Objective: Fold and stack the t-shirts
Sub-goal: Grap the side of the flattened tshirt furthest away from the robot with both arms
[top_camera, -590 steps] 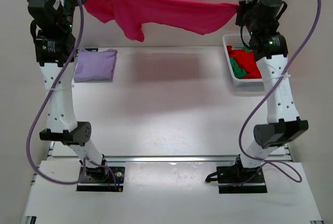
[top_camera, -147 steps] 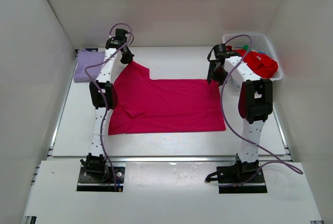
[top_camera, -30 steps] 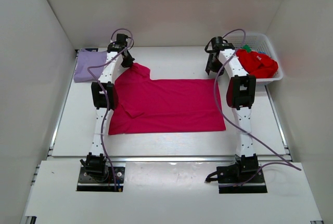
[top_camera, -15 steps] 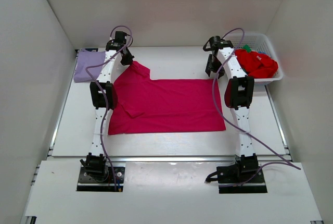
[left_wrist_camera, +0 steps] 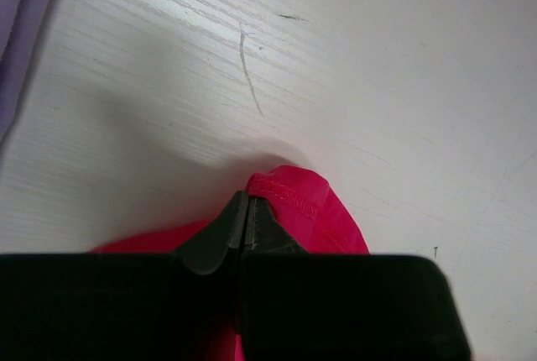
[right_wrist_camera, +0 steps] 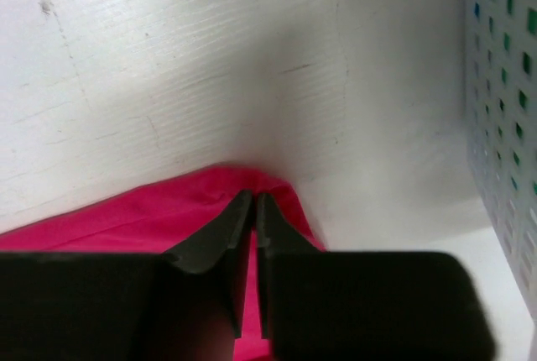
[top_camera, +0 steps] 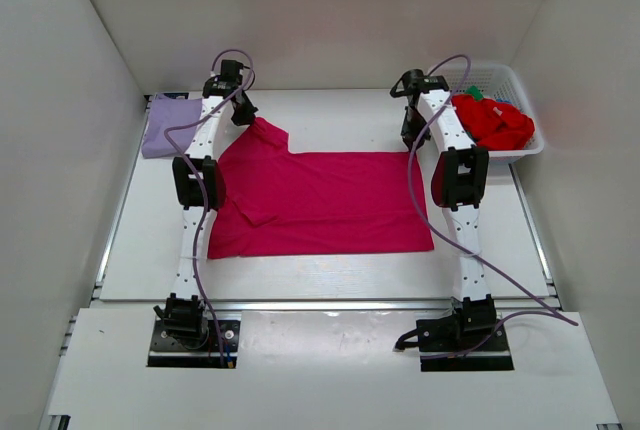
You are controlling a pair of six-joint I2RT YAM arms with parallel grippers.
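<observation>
The magenta-pink t-shirt (top_camera: 320, 200) lies spread flat on the table, one sleeve pointing to the far left. My left gripper (top_camera: 246, 116) is shut on that sleeve's hem, and the pinched hem (left_wrist_camera: 289, 197) shows in the left wrist view. My right gripper (top_camera: 409, 138) is at the shirt's far right corner, jaws closed to a thin slit on the raised cloth corner (right_wrist_camera: 210, 201). The pale lavender t-shirt (top_camera: 165, 126) lies folded at the far left and shows at the left wrist view's edge (left_wrist_camera: 17, 25). Red (top_camera: 495, 122) and green (top_camera: 472, 93) shirts lie in the basket.
The white lattice basket (top_camera: 500, 70) stands at the far right, close to my right gripper, and its wall (right_wrist_camera: 503, 126) shows in the right wrist view. White walls enclose the table on the left, back and right. Bare table (top_camera: 330, 115) lies beyond the shirt.
My right gripper has come down from the air to just over the table at the shirt's corner. My left gripper has come down and sideways, and the shirt has gone from hanging in the air to lying flat.
</observation>
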